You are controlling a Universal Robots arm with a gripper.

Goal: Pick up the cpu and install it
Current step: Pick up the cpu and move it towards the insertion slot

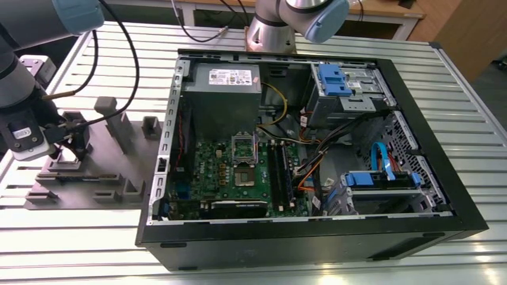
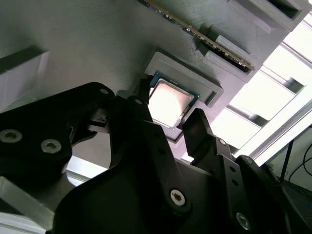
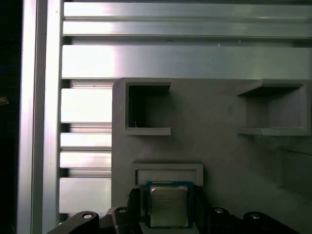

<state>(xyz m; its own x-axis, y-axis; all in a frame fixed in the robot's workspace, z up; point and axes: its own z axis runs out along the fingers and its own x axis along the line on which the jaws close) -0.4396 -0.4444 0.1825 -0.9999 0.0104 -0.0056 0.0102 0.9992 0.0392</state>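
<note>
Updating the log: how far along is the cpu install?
Done: the approach; the gripper sits at the cpu. In hand: pickup, the cpu lies in its grey holder. Left: carrying it to the motherboard socket and seating it.

Nothing here you can actually read. In the first wrist view the cpu (image 3: 168, 206) has a few faint lines of print across its metal top, too fine to make out. In the second wrist view the cpu (image 2: 168, 103) shows a bright top with no legible mark. Over in the exterior view, a white label (image 1: 228, 76) sits on the grey power supply box (image 1: 222, 104) inside the case. It has dark rows of print, and you can't make out a word.
</note>
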